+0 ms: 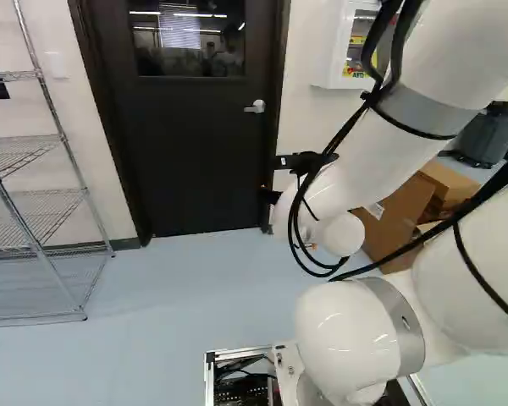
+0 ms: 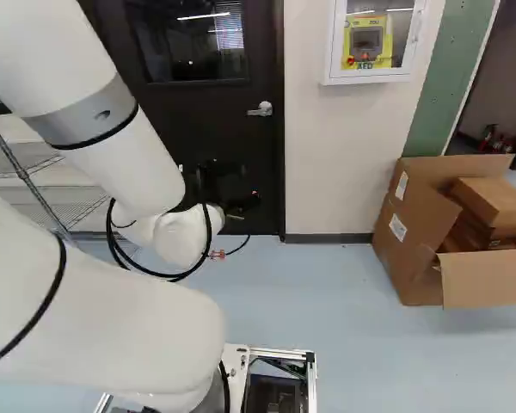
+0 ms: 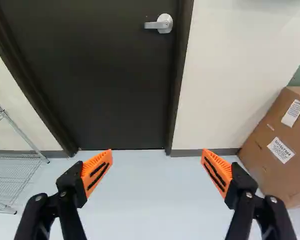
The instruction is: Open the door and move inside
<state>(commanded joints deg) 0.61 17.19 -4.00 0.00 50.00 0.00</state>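
Observation:
My gripper is in front of the dark door in the right base view, below the level of the silver lever handle. In the wrist view the gripper is open, its orange-padded fingers wide apart with nothing between them. Ahead of it stands the closed door, with the lever handle near the frame on the side of the cardboard box. Neither finger touches door or handle. The left base view shows the door flat in its frame, with a window above.
A wire shelf rack stands left of the door in the left base view. At the right of the right base view, an opened cardboard box sits on the floor by the wall. A white cabinet hangs on the wall above.

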